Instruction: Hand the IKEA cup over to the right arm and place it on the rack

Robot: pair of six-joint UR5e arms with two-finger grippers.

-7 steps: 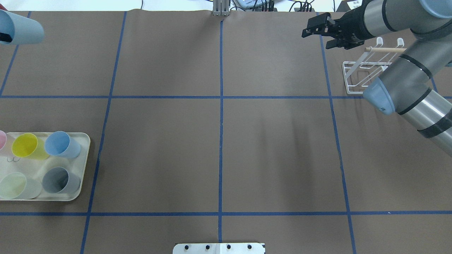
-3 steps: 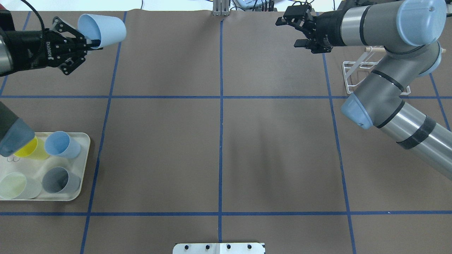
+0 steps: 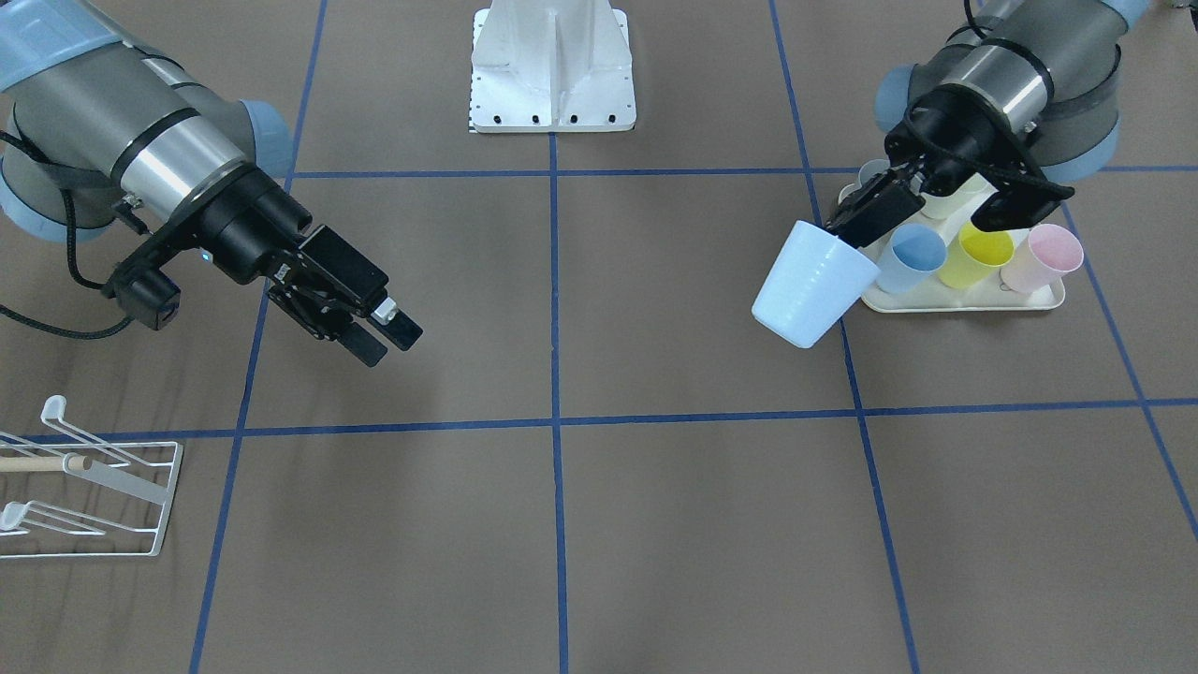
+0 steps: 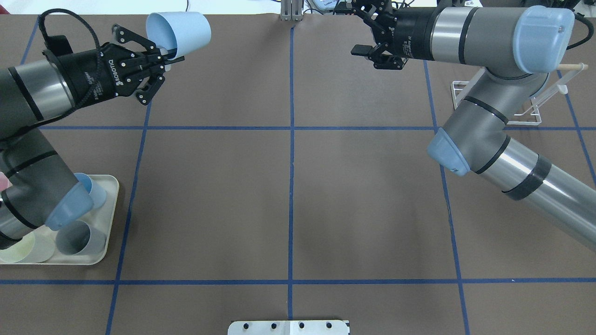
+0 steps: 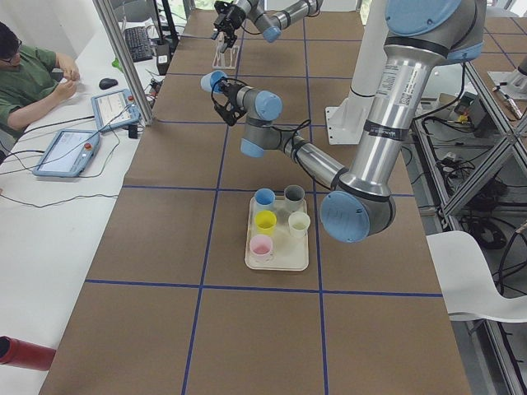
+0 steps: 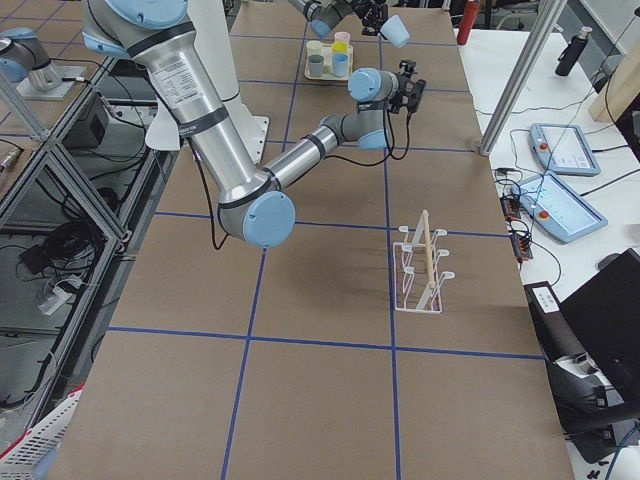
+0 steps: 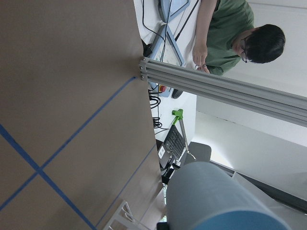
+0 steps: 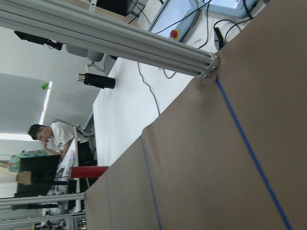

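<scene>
At the near left of the table, seen from overhead, a cream tray [image 4: 110,218] holds five upright cups: a pink cup [image 3: 1044,257], a yellow cup [image 3: 978,253], a blue cup [image 3: 913,257], a grey cup [image 4: 77,237] and a pale green cup [image 4: 25,246]. The left arm [image 4: 32,88] rises over the tray and reaches toward the far side of the table.

The left gripper [image 4: 171,52] is clamped on the rim of the pale blue IKEA cup [image 4: 179,30], one finger inside the mouth and the other outside the wall. The cup is in the air above the far left part of the table, clear of the brown paper. It lies on its side, mouth toward the gripper and base pointing right.

At the middle of the near edge sits the robot's white base plate [image 4: 288,327].

Right of the centre tape line, at the far side, the right gripper [image 3: 391,341] points left toward the cup and is well apart from it. Its fingers are spread, with nothing between them. The right arm [image 4: 484,121] comes in from the near right and bends back over the far right corner.

Partly hidden under that arm, the white wire rack [image 3: 117,480] stands on the far right of the table with its wooden dowel [image 6: 424,250] lying across the prongs. No cup hangs on it.
</scene>
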